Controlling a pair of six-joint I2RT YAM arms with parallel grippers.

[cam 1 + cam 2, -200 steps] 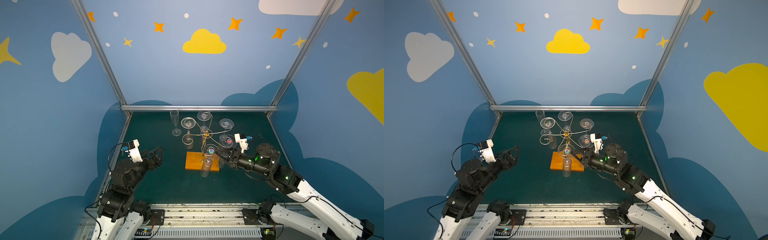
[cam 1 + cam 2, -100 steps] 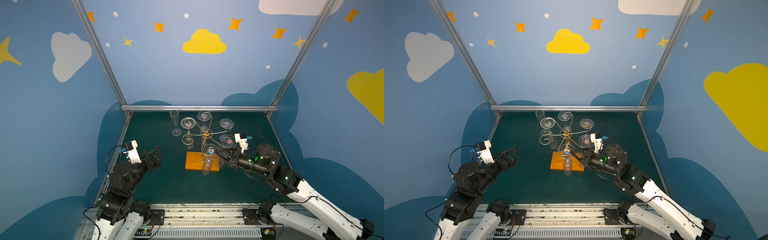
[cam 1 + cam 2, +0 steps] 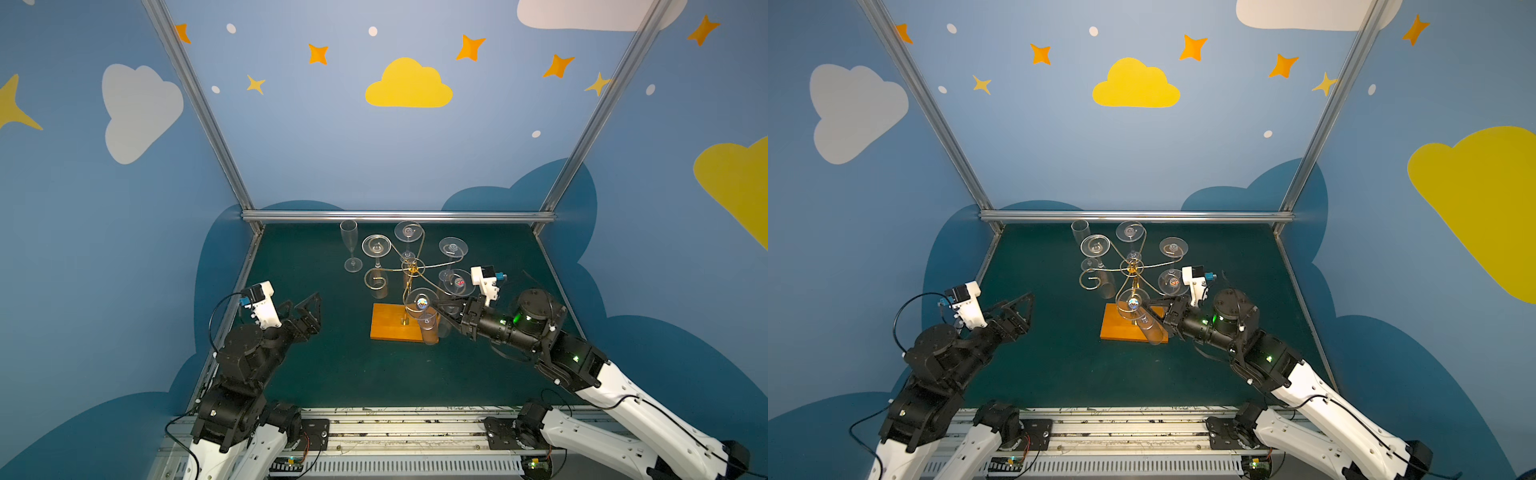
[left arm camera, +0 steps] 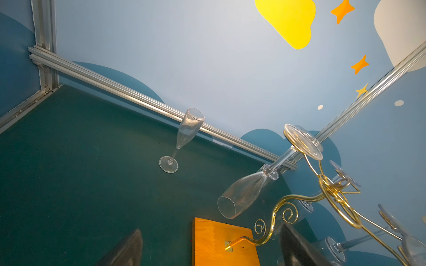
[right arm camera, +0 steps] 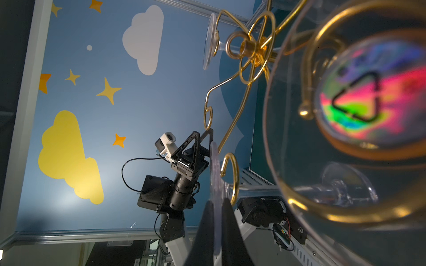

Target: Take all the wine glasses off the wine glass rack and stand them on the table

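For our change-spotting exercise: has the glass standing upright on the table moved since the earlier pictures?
No. The standing glass keeps the same spot beside the back rail in both top views.

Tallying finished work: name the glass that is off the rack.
The glass standing upright on the table, back left; all others hang upside down from the rack.

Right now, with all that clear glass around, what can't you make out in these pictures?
Right gripper: shut on the foot of the front wine glass; in both top views its tips are too small to separate.
That glass's bowl: in the right wrist view, blurred behind another glass's near foot.
Red mark on that foot: too small to read in top views.
Wine glass rack: far arms cut off by the left wrist view's edge.
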